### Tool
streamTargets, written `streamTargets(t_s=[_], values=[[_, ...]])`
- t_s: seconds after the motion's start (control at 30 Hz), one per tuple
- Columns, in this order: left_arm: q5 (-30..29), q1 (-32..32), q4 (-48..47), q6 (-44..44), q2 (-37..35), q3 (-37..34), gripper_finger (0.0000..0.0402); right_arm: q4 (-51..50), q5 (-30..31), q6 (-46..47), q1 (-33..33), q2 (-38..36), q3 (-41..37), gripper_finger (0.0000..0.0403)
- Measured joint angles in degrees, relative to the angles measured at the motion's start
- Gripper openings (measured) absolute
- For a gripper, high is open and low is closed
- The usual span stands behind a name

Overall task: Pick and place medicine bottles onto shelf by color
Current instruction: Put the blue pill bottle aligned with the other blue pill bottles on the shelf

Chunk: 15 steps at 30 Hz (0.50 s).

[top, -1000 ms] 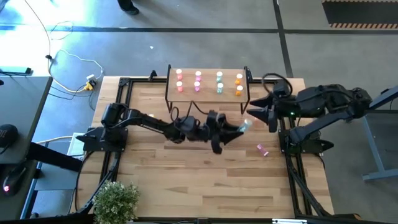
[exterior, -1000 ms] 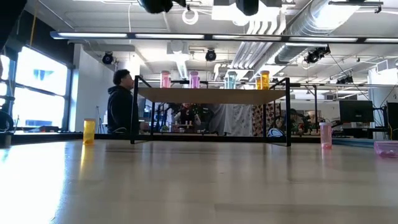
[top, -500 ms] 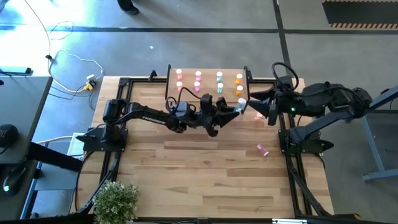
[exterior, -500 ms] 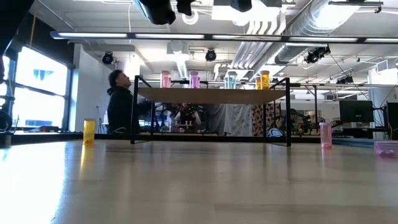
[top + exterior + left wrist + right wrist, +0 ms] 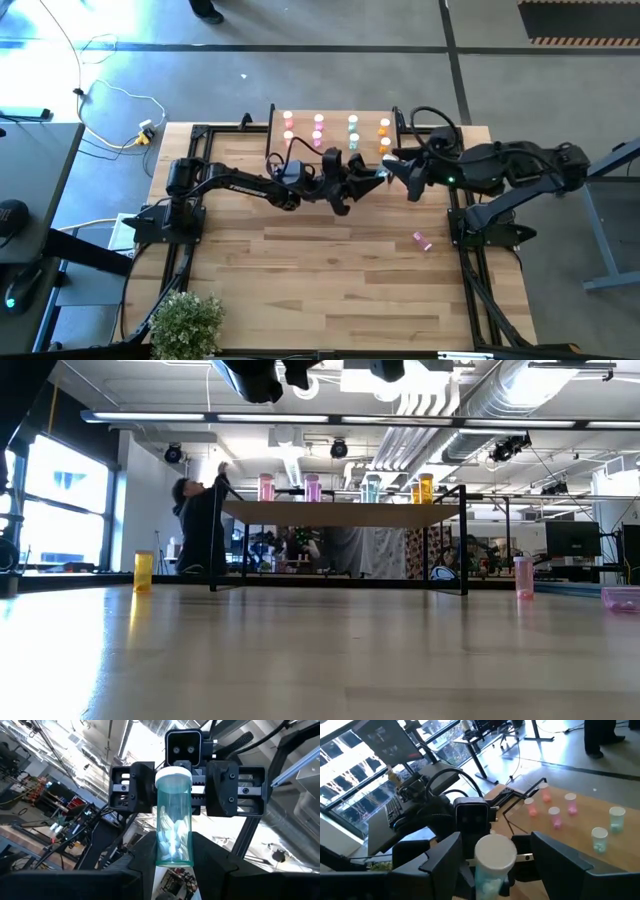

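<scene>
My left gripper (image 5: 370,181) reaches across the table's middle, just near of the shelf (image 5: 335,152), and is shut on a pale teal bottle (image 5: 174,820) with a white cap (image 5: 495,851). My right gripper (image 5: 400,172) faces it from the right. It is open, with one finger on each side of the cap end and a gap to each. The shelf carries pink (image 5: 288,138), teal (image 5: 353,140) and orange (image 5: 384,145) bottles standing upright. A pink bottle (image 5: 422,240) lies on its side on the table. My left gripper pinches the teal bottle by its bottom end (image 5: 174,859) between its two fingers (image 5: 142,857). The fingers lie along the bottle and come from the table's left. The rest of the bottle sticks out past the fingertips, cap toward my right gripper, lifted clear of the table.
In the low view an orange bottle (image 5: 143,571) stands on the table at the left and a pink one (image 5: 523,577) at the right. A potted plant (image 5: 185,322) sits at the near left corner. A person (image 5: 200,530) stands beyond the table.
My left gripper carried the teal bottle up and toward the far edge, from the table's middle to just near of the shelf, then held still. My right gripper moved toward the table's left until its open fingers flank the bottle's cap.
</scene>
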Motion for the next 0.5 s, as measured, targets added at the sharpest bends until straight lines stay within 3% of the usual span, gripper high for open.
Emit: streamTargets(t_s=[0.27, 0.5], values=[[0.88, 0.26, -0.02, 0.87, 0.0, 0.0, 0.0099, -1.4, -3.68, 3.57, -1.9, 1.02, -0.01, 0.0225], [1.4, 0.37, -0.04, 0.89, 0.0, 0.0, 0.0099, -1.87, -3.92, 4.02, -1.97, 0.96, -0.01, 0.0186]])
